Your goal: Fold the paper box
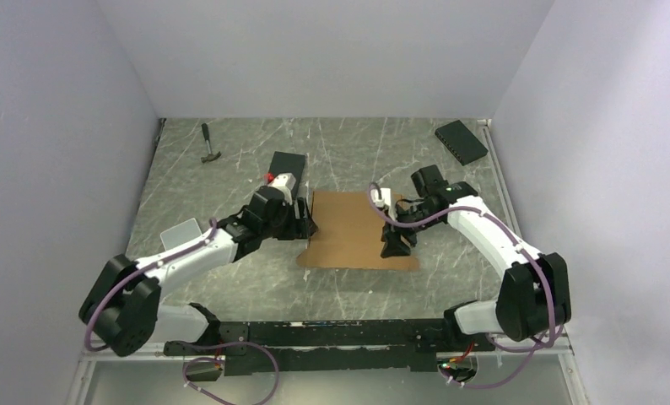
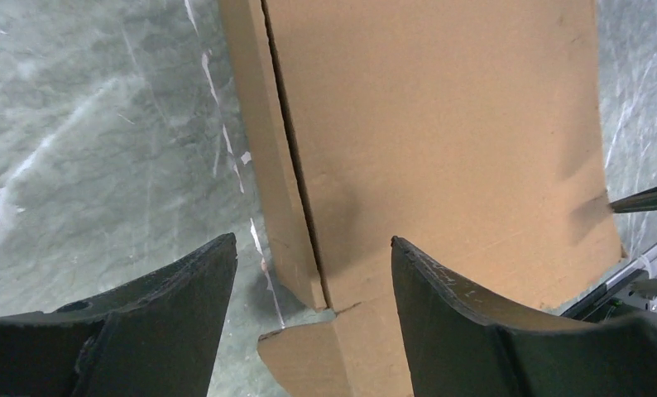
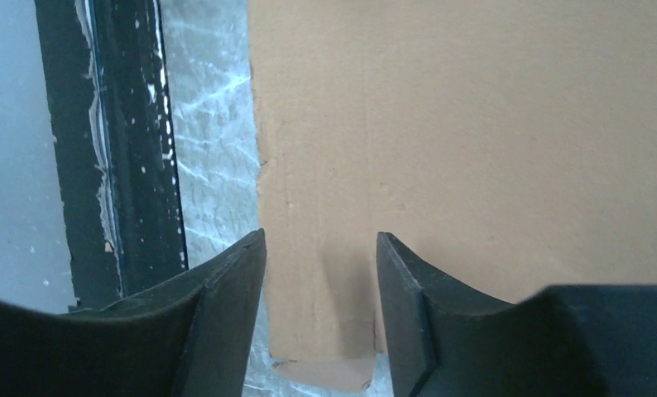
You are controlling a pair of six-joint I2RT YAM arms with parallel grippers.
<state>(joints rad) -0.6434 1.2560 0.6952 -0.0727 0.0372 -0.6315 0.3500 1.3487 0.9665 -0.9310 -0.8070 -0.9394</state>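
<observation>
Now | paper box (image 1: 355, 228) partly folded up, plain brown, narrow side flap | L gripper (image 2: 310, 248) & R gripper (image 3: 321, 240): jaws apart, holding nil

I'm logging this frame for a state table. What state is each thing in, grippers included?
paper box: lying on the table, partly folded up.
left gripper: open, astride the box's side-flap seam, holding nothing.
right gripper: open, over a box edge, holding nothing.
hammer: lying on the table, untouched.
black box at far right: lying flat.
</observation>
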